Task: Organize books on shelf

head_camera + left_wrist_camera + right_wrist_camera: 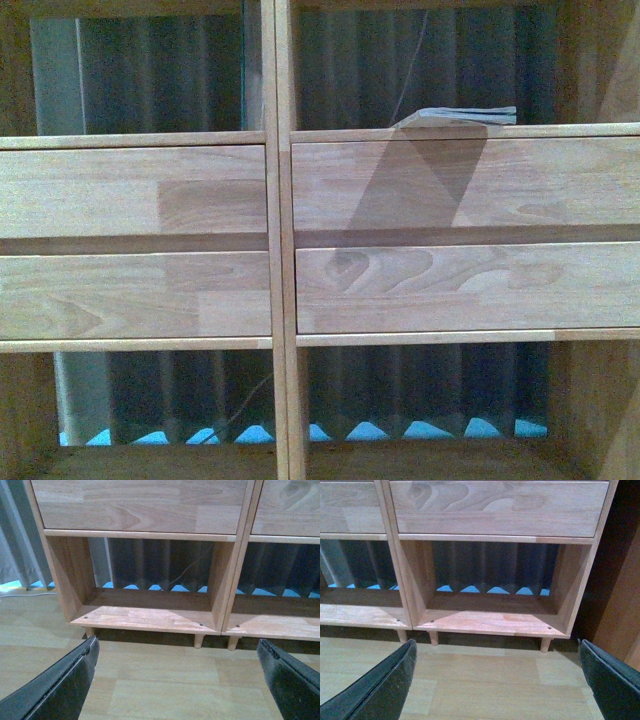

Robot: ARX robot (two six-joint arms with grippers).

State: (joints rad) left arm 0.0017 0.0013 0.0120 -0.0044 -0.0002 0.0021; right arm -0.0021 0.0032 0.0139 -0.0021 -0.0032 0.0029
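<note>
The light natural-wood shelf is being viewed head-on from close by, and its four plain drawer fronts are filling the middle of the front view. A thin, pale-edged book is being shown lying flat on the floor of the shelf's upper right compartment, directly above the upper right drawer front (whether it is one volume or two stacked cannot be told). A grey pleated curtain is being seen through the shelf's open back, with a thin cable hanging behind the upper right compartment.

The left gripper is being held low in front of the shelf's lower left compartment, over the wooden floor, with its dark fingers spread wide apart. The right gripper is being held the same way in front of the shelf's lower right compartment, its jaws likewise fully parted. The shelf's short peg legs are being shown resting on the floor, and a darker brown cabinet is standing just beside the shelf's right side.
</note>
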